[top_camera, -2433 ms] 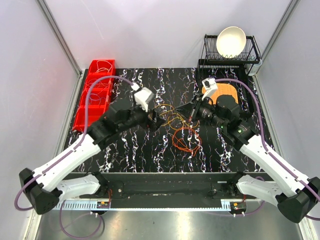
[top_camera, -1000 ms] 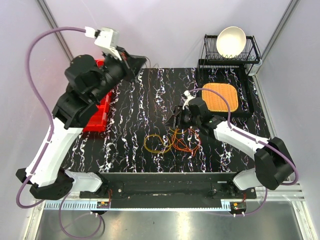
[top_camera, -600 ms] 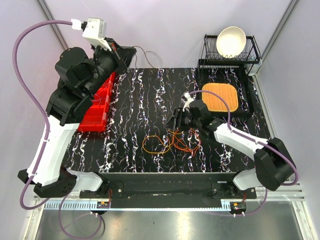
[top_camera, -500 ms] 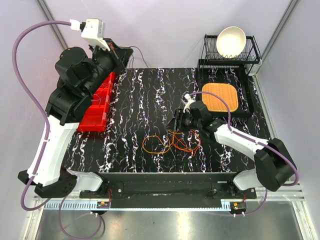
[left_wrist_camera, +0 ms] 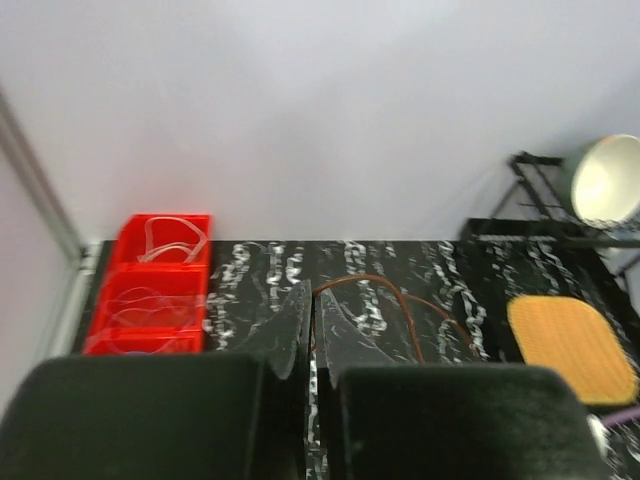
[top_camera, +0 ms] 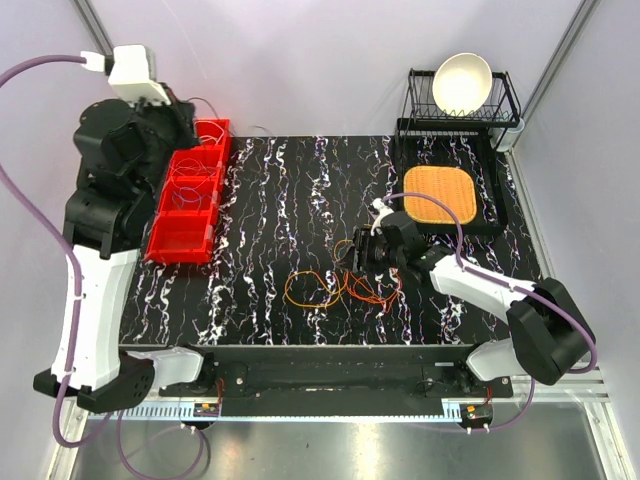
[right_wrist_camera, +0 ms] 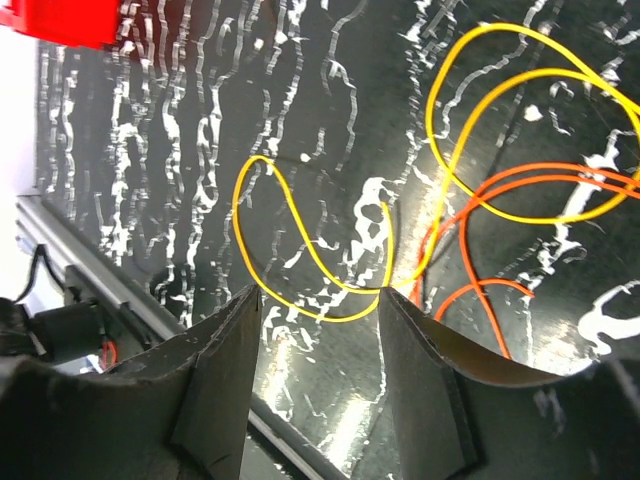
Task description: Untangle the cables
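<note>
Right gripper (right_wrist_camera: 318,300) was about half open, hanging right over the cables (top_camera: 340,285) with nothing actually in it. A yellow loop (right_wrist_camera: 300,245) dipped into the gap between its fingers, but I couldn't tell if it touched them. The cables sat in a loose yellow-and-orange heap on the table (top_camera: 270,200), well right of the red bins (top_camera: 190,200) and nearer the front edge than the bins. Left gripper (left_wrist_camera: 312,292) was up high by the bins' far end, fingers pinched together on a dark red cable (left_wrist_camera: 400,295) that arced off to the right from the tips. Some pale loops (left_wrist_camera: 170,240) lay in the far bin. Way right of the bins was an orange mat (top_camera: 440,195), and behind that a rack (top_camera: 500,105) with a bowl (top_camera: 462,80).
</note>
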### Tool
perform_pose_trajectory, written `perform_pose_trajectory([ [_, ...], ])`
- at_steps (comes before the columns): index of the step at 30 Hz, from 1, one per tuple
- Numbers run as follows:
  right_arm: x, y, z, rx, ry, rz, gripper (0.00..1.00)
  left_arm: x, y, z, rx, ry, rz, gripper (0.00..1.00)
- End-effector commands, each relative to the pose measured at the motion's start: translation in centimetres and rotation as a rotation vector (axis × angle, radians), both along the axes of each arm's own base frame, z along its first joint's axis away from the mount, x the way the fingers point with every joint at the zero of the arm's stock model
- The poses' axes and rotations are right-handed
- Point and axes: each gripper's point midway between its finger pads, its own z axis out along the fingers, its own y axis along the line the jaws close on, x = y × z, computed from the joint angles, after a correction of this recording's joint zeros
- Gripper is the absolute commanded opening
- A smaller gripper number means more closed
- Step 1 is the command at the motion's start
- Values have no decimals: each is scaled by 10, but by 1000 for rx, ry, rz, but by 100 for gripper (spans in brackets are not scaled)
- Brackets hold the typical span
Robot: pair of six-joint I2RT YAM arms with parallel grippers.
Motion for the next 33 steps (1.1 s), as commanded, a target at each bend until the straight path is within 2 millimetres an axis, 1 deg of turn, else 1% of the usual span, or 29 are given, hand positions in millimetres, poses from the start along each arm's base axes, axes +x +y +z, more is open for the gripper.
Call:
perform_pose_trajectory([
  [1, 7, -8, -3, -30, -49, -22, 56, -11, 41, 26, 27, -72, 144, 0],
  [2, 6, -11, -11, -45, -39, -28, 56, -11, 50, 33, 20, -89, 172, 0],
  [3, 6, -10, -13, -44, -43, -26, 56, -12, 53, 37, 14, -99, 183, 0],
  [4, 5, -11, -19, -51, -35, -28, 56, -13, 60, 42, 11, -109, 203, 0],
  [5, 4, -11, -24, -44, -34, -27, 56, -16, 63, 51, 5, -131, 216, 0],
  [10, 0, -10, -22, -23, -52, 0, 55, -27, 88, 83, -6, -211, 316, 0],
  [11, -2, -9, -23, -20, -57, 9, 56, -32, 91, 93, -12, -237, 325, 0],
  [13, -3, -9, -24, -13, -59, 17, 55, -36, 95, 102, -15, -258, 343, 0],
  [14, -3, -8, -22, -8, -67, 19, 56, -41, 96, 110, -20, -282, 347, 0],
  [17, -4, -7, -22, -3, -67, 24, 55, -47, 102, 120, -20, -313, 373, 0],
  [23, -4, -6, -24, -1, -61, 35, 55, -61, 116, 147, -7, -397, 448, 0],
  [26, -6, -5, -25, 2, -60, 44, 55, -66, 121, 156, 9, -430, 475, 0],
  [28, -6, -5, -25, 3, -58, 47, 56, -63, 122, 157, 21, -435, 479, 0],
  [31, -6, -4, -24, 4, -61, 47, 55, -58, 121, 154, 30, -425, 483, 0],
  [33, -6, -4, -24, 4, -61, 45, 55, -53, 122, 149, 43, -409, 488, 0],
])
